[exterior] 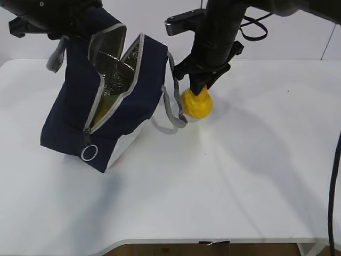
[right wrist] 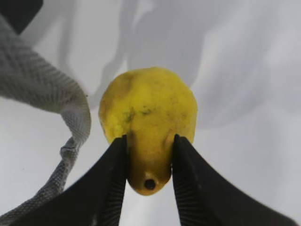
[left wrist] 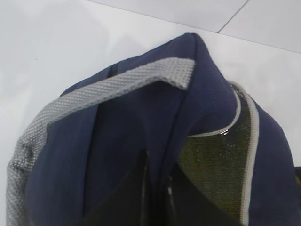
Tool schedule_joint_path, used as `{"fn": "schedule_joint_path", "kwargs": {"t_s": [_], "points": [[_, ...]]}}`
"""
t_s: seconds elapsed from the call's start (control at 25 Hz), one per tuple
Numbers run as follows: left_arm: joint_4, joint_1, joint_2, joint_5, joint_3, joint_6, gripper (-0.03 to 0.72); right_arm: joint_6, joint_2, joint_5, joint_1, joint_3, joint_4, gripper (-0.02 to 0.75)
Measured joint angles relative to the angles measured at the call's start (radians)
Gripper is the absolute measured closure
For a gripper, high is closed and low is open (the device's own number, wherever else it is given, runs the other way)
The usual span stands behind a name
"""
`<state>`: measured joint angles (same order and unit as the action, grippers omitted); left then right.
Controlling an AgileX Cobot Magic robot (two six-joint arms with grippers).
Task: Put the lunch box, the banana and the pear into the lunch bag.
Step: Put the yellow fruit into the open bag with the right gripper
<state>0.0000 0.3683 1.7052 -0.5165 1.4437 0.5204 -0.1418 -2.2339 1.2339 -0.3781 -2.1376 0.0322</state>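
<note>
The navy lunch bag point(exterior: 122, 101) stands tilted on the table, its zipper open and its foil lining point(exterior: 114, 69) showing. My left gripper point(left wrist: 157, 188) is shut on the navy fabric of the bag's top rim point(left wrist: 188, 84), holding the mouth open. A yellowish patch point(exterior: 105, 109) shows inside the bag; I cannot tell what it is. The squat yellow pear point(right wrist: 148, 113) is pinched at its narrow stem end by my right gripper point(right wrist: 149, 155), just right of the bag and low over the table point(exterior: 197, 104). The lunch box is hidden.
A grey strap handle point(exterior: 171, 109) loops from the bag onto the table right beside the pear, and it also hangs at the left in the right wrist view point(right wrist: 70, 108). The white table point(exterior: 240, 176) stretches to the right and front.
</note>
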Motion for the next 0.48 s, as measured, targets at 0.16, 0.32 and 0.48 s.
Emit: {"fn": "schedule_joint_path", "kwargs": {"t_s": [0.16,0.32,0.48], "points": [[0.0,0.0,0.0,0.0,0.0,0.0,0.69,0.0,0.0,0.007,0.0,-0.049,0.024,0.478],[0.0,0.0,0.0,0.0,0.0,0.0,0.69,0.0,0.017,0.009,0.007,-0.062,0.033,0.478],[0.0,0.0,0.0,0.0,0.0,0.0,0.69,0.0,0.067,0.013,0.007,-0.064,0.048,0.478]]}}
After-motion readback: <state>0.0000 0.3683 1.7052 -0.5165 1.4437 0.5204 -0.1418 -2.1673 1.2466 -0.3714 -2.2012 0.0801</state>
